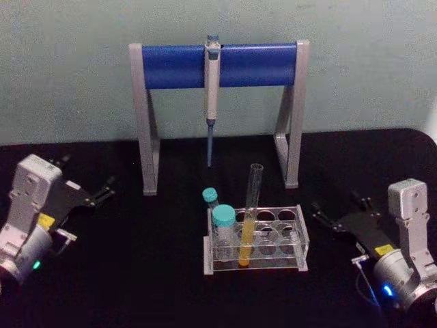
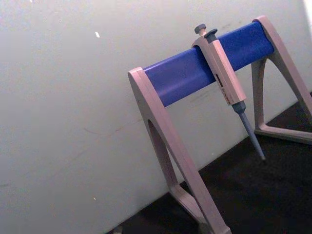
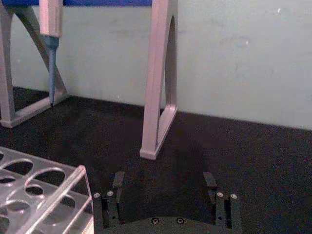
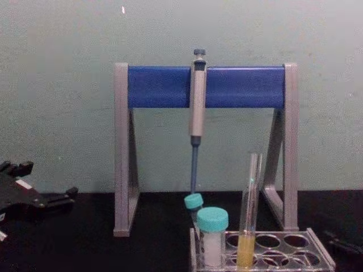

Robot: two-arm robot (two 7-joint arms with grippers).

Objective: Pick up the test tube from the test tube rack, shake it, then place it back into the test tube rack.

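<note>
The test tube [image 1: 250,215] is a tall clear tube with yellow-orange liquid in its lower part. It stands slightly tilted in the front row of the test tube rack [image 1: 301,236], a low clear plastic rack with round holes. The chest view shows the test tube [image 4: 248,215] rising well above the rack [image 4: 295,250]. My left gripper [image 1: 87,176] is held open above the table far to the left of the rack. My right gripper [image 1: 339,205] sits open just right of the rack, with nothing between its fingers. In the right wrist view, the open right gripper [image 3: 163,183] points past the rack's corner [image 3: 48,195].
Two teal-capped white vials [image 1: 223,225] [image 1: 210,198] stand in the rack's left end. Behind the rack stands a blue-and-grey pipette stand [image 1: 218,65] with a grey pipette [image 1: 212,89] hanging from it. The black table has free room on both sides.
</note>
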